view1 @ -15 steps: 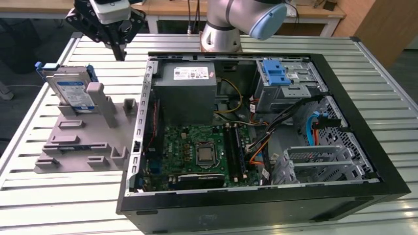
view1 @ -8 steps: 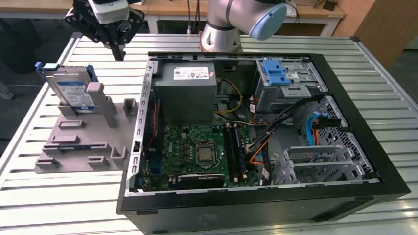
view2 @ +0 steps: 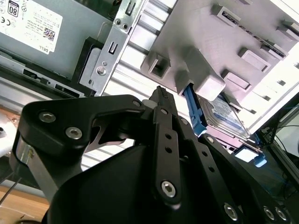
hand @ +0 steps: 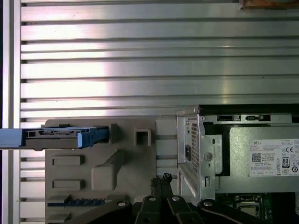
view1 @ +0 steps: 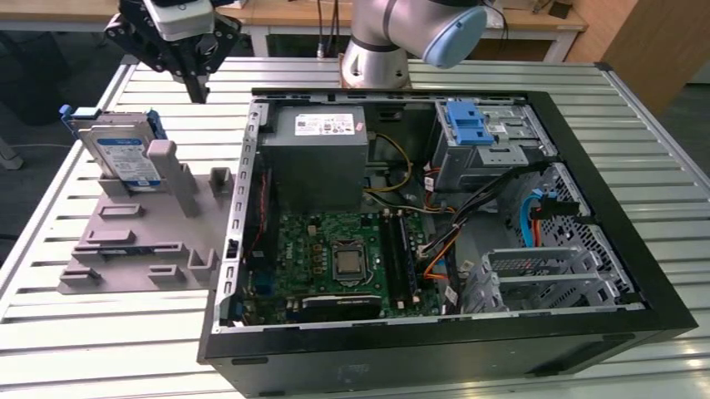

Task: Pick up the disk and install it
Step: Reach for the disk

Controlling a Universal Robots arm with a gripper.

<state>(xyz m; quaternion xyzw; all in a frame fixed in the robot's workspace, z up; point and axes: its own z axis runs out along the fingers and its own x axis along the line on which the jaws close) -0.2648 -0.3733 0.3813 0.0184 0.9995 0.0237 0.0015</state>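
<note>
At the exterior view's left, the disk [view1: 120, 154], a silver-grey hard drive framed in a blue plastic carrier, stands on edge in the grey moulded fixture [view1: 145, 249], thin upper edge turned up. Your black gripper [view1: 201, 93] hangs above it, offset toward the exterior view's right, fingers drawn together and carrying nothing. Further right, the open black computer case [view1: 444, 353] holds a grey metal power-supply box [view1: 322, 154] and a green motherboard [view1: 344, 258]; the disk sits outside it.

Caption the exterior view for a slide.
Gripper hangs near the disk, standing upright in a grey fixture beside the open computer case.
</note>
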